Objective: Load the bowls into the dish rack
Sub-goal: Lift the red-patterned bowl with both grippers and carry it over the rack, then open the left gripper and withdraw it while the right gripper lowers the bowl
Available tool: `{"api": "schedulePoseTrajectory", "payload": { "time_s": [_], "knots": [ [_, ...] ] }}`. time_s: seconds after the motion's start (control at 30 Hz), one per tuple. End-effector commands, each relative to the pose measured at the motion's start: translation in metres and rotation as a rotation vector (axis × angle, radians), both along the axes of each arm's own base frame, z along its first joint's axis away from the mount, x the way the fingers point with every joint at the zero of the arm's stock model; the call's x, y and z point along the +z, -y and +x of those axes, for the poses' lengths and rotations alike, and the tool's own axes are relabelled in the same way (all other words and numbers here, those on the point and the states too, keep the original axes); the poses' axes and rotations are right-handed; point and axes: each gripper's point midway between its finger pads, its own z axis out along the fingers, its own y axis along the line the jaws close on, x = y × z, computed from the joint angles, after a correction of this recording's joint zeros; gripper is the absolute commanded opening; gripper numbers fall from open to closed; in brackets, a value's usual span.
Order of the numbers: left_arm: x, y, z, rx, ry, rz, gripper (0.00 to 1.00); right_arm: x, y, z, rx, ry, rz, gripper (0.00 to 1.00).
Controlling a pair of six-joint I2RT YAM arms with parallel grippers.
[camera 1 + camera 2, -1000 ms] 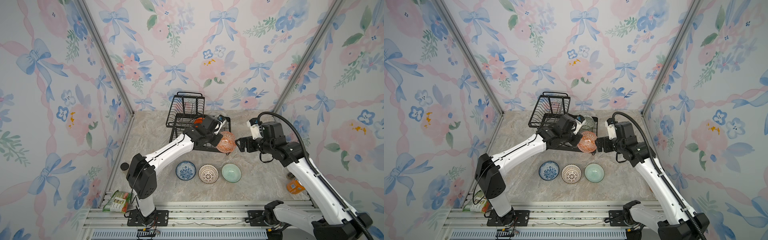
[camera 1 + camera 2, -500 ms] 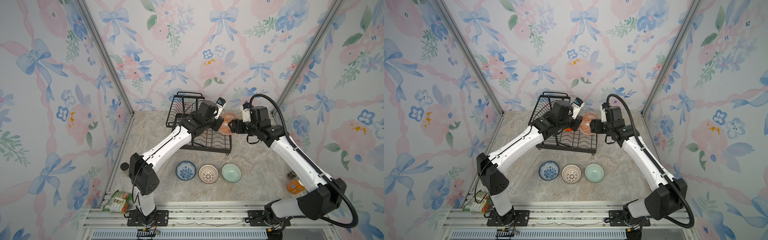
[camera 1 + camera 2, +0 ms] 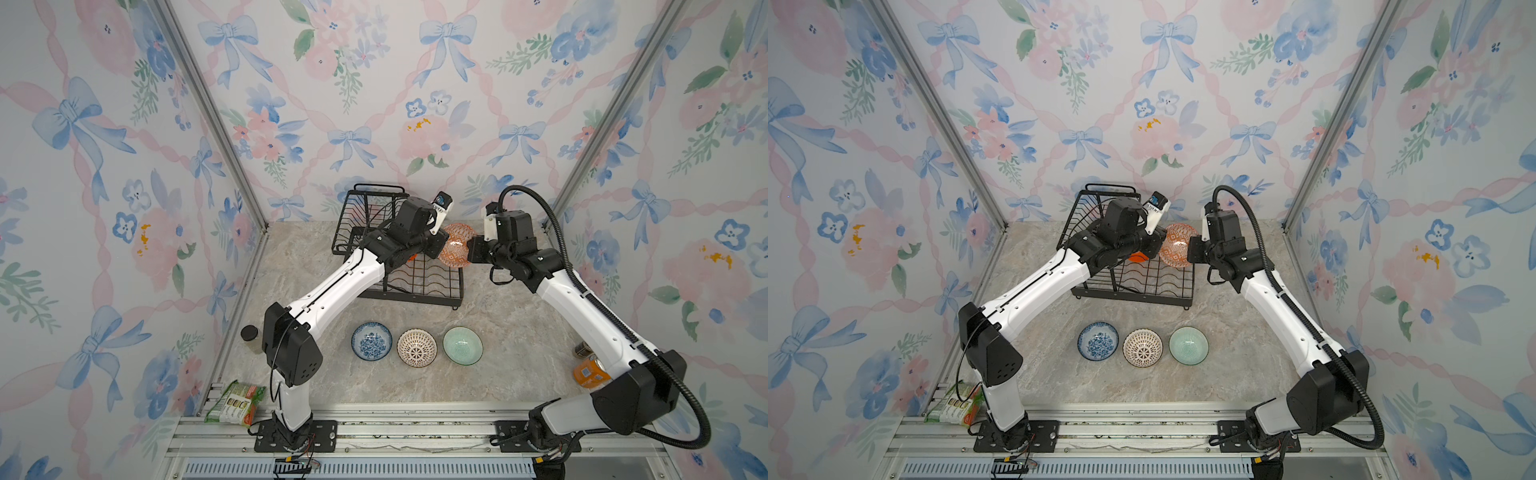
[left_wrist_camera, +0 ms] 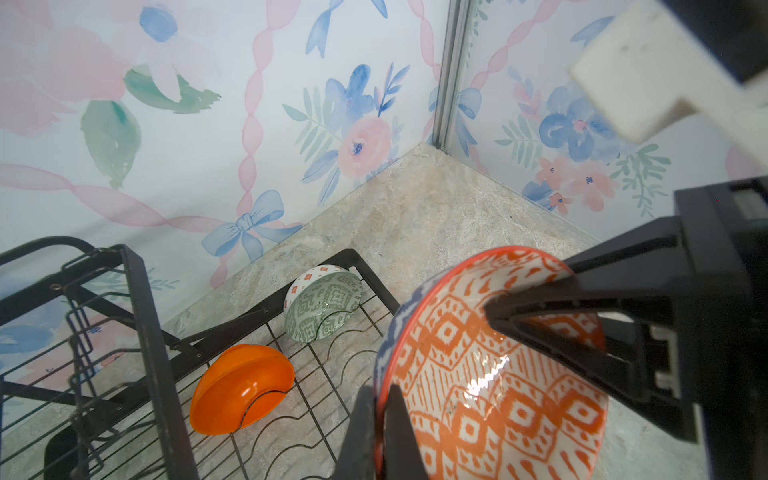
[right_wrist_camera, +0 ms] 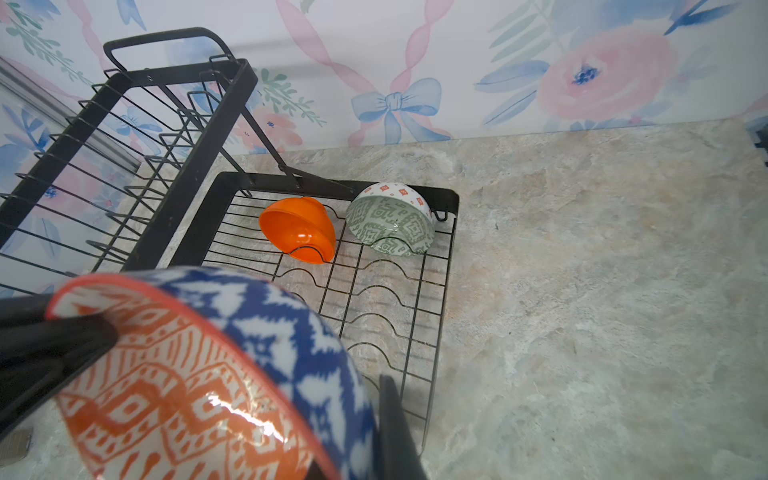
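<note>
Left gripper (image 4: 376,430): clamping the orange-white patterned bowl (image 3: 455,249) at its left rim.
Right gripper (image 3: 469,250): clamping the same bowl's right rim.
Held bowl: hanging tilted above the dish rack (image 3: 415,286), far right corner.
Far slots: holding plain orange bowl (image 5: 299,232) and grey-green patterned bowl (image 5: 388,226) on edge.

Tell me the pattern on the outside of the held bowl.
The bowl is blue-and-white outside, under an orange rim; the right wrist view shows it best.
</note>
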Motion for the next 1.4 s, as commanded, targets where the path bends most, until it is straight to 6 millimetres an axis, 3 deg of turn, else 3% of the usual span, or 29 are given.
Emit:
{"api": "schedulePoseTrajectory", "payload": {
  "time_s": [0.0, 0.17, 0.2, 0.33, 0.43, 0.47, 0.6, 0.7, 0.93, 1.03, 1.2, 1.37],
  "knots": [
    [0.016, 0.007, 0.000, -0.032, 0.032, -0.044, 0.00, 0.016, 0.000, 0.006, -0.020, 0.061, 0.005, 0.00],
    [0.005, 0.002, -0.004, -0.062, 0.005, -0.033, 0.00, 0.019, -0.005, 0.011, 0.003, 0.100, -0.028, 0.00],
    [0.001, 0.002, -0.007, -0.086, 0.001, -0.024, 0.09, 0.018, -0.006, 0.014, 0.013, 0.108, -0.037, 0.00],
    [-0.014, -0.016, -0.012, -0.071, -0.005, 0.028, 0.70, 0.008, -0.014, 0.022, 0.055, 0.122, -0.082, 0.00],
    [-0.012, -0.038, -0.014, -0.039, -0.008, 0.030, 0.96, 0.001, -0.019, 0.025, 0.093, 0.135, -0.153, 0.00],
    [-0.009, -0.044, -0.016, -0.031, -0.005, 0.025, 0.98, 0.000, -0.021, 0.026, 0.108, 0.145, -0.175, 0.00],
    [0.008, -0.072, -0.029, 0.018, 0.033, 0.022, 0.98, -0.004, -0.032, 0.027, 0.177, 0.221, -0.281, 0.00],
    [0.007, -0.099, -0.029, 0.119, 0.042, 0.044, 0.98, -0.011, -0.041, 0.031, 0.208, 0.272, -0.338, 0.00],
    [-0.009, -0.147, -0.044, 0.223, -0.017, 0.004, 0.98, -0.034, -0.052, 0.049, 0.220, 0.287, -0.387, 0.00],
    [-0.018, -0.170, -0.050, 0.288, -0.036, -0.008, 0.98, -0.041, -0.062, 0.052, 0.244, 0.310, -0.403, 0.00],
    [-0.036, -0.215, -0.058, 0.406, -0.077, -0.071, 0.98, -0.070, -0.082, 0.061, 0.269, 0.320, -0.467, 0.00],
    [-0.052, -0.249, -0.060, 0.495, -0.108, -0.109, 0.98, -0.081, -0.096, 0.075, 0.232, 0.389, -0.528, 0.00]
  ]
}}
